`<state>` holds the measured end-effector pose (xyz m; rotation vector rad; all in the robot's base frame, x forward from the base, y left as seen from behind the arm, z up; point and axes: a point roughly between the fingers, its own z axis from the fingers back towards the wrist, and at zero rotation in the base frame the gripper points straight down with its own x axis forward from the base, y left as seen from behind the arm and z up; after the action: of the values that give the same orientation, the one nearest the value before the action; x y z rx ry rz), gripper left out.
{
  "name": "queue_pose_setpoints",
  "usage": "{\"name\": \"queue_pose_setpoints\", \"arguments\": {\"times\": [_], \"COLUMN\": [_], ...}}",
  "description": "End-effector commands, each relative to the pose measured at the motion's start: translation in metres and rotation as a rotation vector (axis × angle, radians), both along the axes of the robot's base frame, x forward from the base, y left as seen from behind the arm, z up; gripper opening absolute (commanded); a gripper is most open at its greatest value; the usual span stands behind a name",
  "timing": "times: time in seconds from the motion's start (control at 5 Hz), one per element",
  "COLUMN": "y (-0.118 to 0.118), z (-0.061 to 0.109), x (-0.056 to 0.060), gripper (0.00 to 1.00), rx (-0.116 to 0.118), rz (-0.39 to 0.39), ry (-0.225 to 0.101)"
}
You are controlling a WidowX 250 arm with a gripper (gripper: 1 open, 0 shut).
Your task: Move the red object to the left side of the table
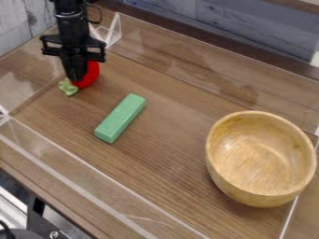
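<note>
The red object (86,77) is a small glossy red toy fruit with a green leafy end (67,88). It sits low on the dark wood table (187,93) at the far left. My gripper (78,73) points straight down over it. The black fingers (73,65) are drawn in on the fruit's upper part, so most of its top is hidden. The fruit is at table level. I cannot tell whether it rests on the wood.
A green rectangular block (119,118) lies just right of and nearer than the fruit. A large wooden bowl (219,131) stands at the front right. Low clear acrylic walls (25,140) border the table on the left and front.
</note>
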<state>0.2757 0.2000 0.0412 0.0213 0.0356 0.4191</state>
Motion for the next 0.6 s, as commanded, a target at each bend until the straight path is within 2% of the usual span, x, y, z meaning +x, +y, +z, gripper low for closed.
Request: {"name": "queue_pose_setpoints", "arguments": {"times": [0.0, 0.4], "y": [0.016, 0.009], "z": [0.01, -0.003], "x": [0.002, 0.005], "gripper": [0.0, 0.0], "rx": [0.019, 0.0], "rz": [-0.03, -0.082], "ry": [-0.029, -0.003]}}
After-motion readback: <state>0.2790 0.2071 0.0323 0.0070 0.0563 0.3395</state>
